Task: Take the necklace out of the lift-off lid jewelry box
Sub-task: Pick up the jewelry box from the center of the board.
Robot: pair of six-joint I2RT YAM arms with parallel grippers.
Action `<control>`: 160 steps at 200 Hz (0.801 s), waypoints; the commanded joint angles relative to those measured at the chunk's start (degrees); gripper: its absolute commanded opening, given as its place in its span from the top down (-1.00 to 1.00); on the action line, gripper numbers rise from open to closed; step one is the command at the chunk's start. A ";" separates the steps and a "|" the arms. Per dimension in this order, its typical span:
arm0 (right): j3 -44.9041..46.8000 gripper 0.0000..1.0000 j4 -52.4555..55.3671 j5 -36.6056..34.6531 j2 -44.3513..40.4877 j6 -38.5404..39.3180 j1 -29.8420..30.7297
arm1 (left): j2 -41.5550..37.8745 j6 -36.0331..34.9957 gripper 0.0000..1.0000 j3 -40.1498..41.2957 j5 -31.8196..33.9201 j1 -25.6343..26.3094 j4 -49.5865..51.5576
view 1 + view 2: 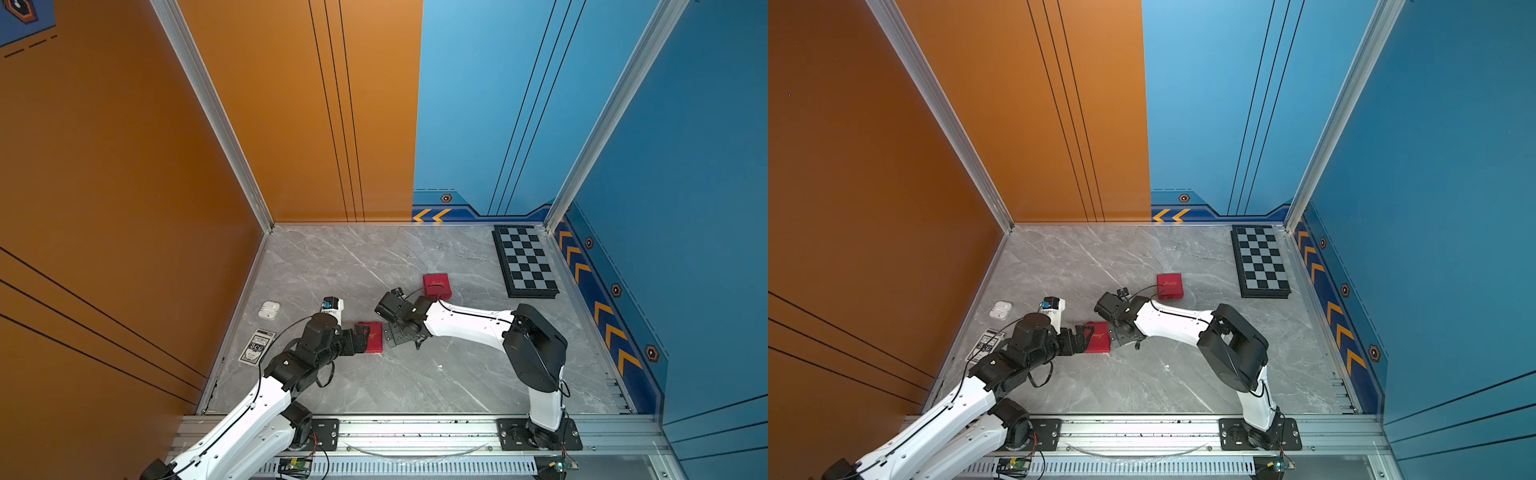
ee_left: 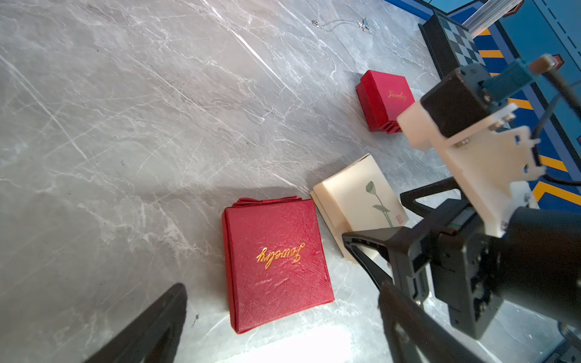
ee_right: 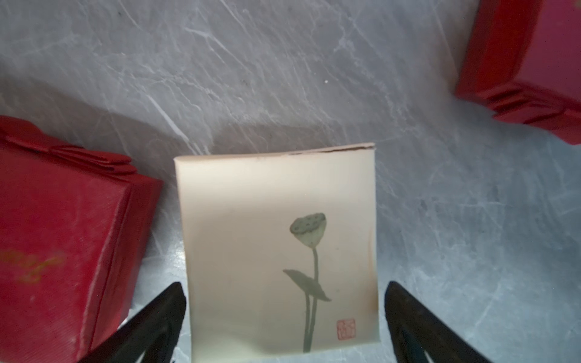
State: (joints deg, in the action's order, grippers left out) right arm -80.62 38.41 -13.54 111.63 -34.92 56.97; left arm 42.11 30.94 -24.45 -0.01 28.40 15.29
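- Straddling a cream square box with a green lotus-pod print [image 3: 267,204]: the right tool [image 3: 284,285] is released, with one finger on each side of the box. Can't tell whether either finger touches it.
- The left tool [image 2: 283,287] is also released, fingers wide. A flat red textured box lettered "Jewelry" in gold [image 2: 276,261] lies on the grey marble-pattern counter [image 2: 125,125] between them, with clear gaps on both sides, so it isn't gripped.
- The cream box sits just beside that red box, closed, print side up. In both top views the right tool hides it.
- The silver chain necklace [image 2: 342,24] lies loose on the counter, outside and well apart from all three boxes, toward the back wall.
- A second red box with gold lettering [image 1: 437,286] sits closed, just behind the right arm's wrist, between it and a black-and-grey chessboard [image 1: 525,262].
- A white earbud case [image 1: 269,309] and a playing-card pack [image 1: 257,347] sit near the counter's left edge, beside the left arm.
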 commanded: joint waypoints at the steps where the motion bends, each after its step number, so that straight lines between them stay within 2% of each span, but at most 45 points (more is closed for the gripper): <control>1: -1.38 -1.00 0.81 0.32 -0.21 1.59 -1.31 | 0.00 -0.62 -0.92 -1.47 -0.58 -0.45 0.25; 160: -3.87 -0.89 0.74 3.43 2.50 3.63 -3.22 | -0.06 -0.35 -0.96 -0.91 -1.40 -0.37 -0.79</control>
State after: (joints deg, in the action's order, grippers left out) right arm -83.72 38.41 -10.68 112.95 -31.73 54.30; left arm 42.48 30.94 -24.45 -0.45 28.40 14.87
